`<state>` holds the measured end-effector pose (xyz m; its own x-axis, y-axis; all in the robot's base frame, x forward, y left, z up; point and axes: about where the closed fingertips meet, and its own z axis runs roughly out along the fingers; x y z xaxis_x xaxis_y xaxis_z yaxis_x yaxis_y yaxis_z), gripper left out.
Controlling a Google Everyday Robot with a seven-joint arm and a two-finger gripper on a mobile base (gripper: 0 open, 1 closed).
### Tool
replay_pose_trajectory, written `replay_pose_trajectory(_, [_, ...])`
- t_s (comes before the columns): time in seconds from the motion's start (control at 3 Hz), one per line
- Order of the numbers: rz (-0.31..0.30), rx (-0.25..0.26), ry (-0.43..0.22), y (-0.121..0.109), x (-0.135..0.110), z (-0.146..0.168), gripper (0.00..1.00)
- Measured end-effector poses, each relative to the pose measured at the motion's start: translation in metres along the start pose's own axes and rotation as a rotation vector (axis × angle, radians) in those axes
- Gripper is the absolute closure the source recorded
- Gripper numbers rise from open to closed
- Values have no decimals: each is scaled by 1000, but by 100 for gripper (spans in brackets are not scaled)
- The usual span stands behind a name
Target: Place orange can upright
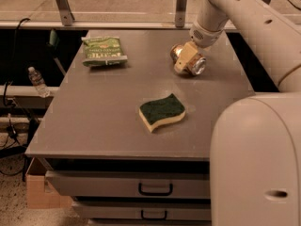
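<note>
The orange can [198, 65] lies on its side at the back right of the grey table [101, 126]. Its silver end points to the front right and its copper body shows at the back left. My gripper [185, 60] comes down from the arm at the upper right and sits over the middle of the can, covering that part of it. The can rests on the table top.
A green and yellow sponge [162, 111] lies mid-table, in front of the can. A green snack bag [102, 51] lies at the back left. My white body [254, 164] fills the lower right. A water bottle [36, 81] stands on a ledge to the left. Drawers [155, 189] sit under the table.
</note>
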<state>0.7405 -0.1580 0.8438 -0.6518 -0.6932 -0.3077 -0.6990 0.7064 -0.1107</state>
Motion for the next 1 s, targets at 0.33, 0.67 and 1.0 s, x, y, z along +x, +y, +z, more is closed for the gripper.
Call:
replay_pose_trajectory(0.33, [42,-11,9,-3,0,8,42])
replay_pose_trajectory(0.67, [25,-37,-17,7,-8,3,64])
replay_pose_trajectory(1.0, [-52,-83,-93,28,-24,-20,88])
